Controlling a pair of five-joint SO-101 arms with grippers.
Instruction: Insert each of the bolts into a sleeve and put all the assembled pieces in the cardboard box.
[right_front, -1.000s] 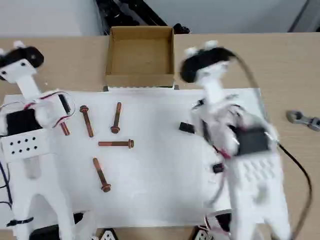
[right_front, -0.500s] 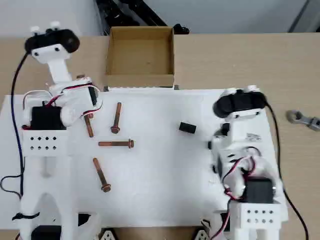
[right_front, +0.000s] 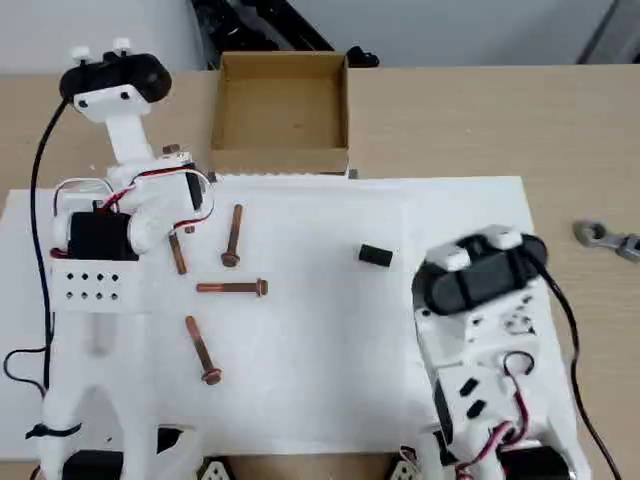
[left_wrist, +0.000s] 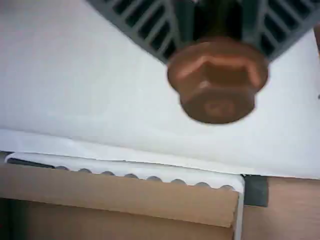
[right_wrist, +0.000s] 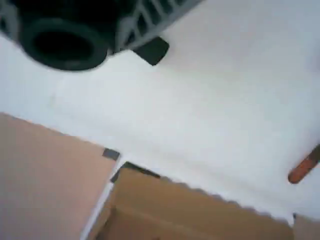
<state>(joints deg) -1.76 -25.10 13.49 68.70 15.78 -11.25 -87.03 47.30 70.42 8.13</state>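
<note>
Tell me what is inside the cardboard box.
The cardboard box shows only its bare floor, with nothing lying on it; the strip just behind its near wall is hidden.

each bolt (right_front: 232, 287) copper-brown, each sleeve (right_front: 375, 255) black, cardboard box (right_front: 281, 160) plain tan, sheet (right_front: 330, 350) plain white, table (right_front: 450, 120) pale wood-grain.

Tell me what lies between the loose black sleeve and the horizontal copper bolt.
Nothing; the high view shows bare white sheet between the small black cylindrical sleeve and the horizontal copper bolt.
</note>
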